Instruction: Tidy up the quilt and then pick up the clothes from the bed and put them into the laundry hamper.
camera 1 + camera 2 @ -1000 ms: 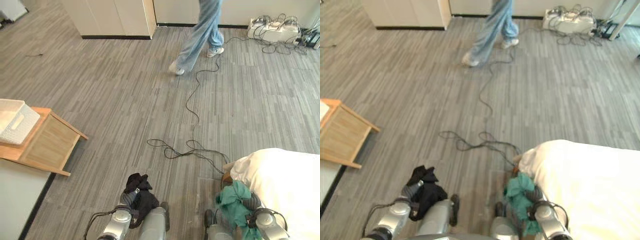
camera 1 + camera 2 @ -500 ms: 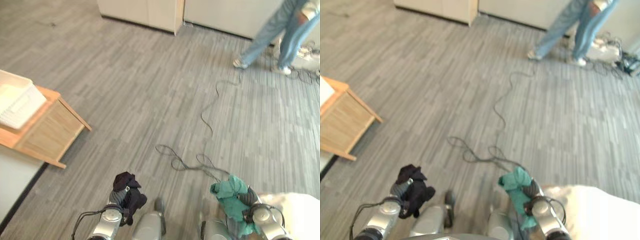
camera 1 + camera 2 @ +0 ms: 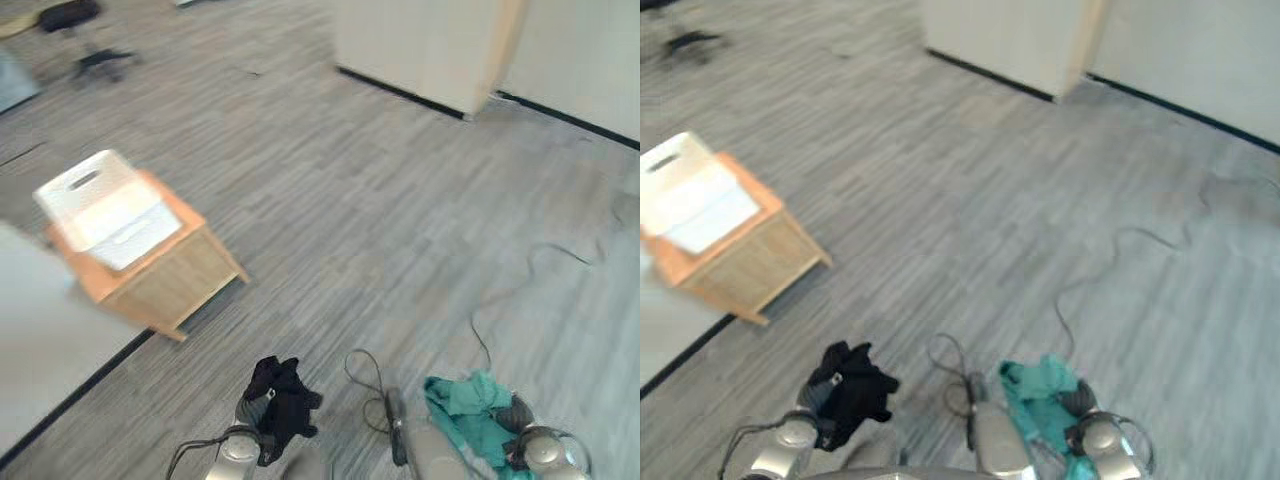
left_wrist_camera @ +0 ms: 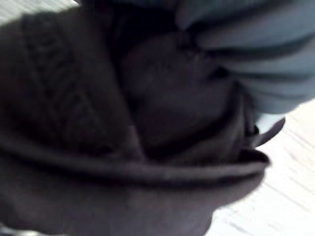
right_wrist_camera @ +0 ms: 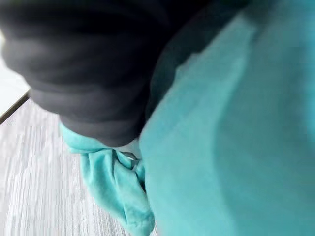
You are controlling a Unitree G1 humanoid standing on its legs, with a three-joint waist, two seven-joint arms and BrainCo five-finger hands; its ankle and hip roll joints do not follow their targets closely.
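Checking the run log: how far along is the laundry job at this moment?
Done: both clothes are picked up. In hand: the left hand grips a crumpled black garment, the right hand a crumpled teal garment, both held low above the grey floor. Left: dropping them into the white slotted plastic hamper on the wooden stand, ahead to the left. The quilt can't be judged.

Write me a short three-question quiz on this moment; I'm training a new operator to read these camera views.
1. True or false: the left robot hand holds the black garment.
2. What colour is the garment at the right robot hand?
3. The white hamper rests: A) on the floor, B) on a wooden stand, C) on a bed.

Key: 1 true; 2 teal; 3 B.
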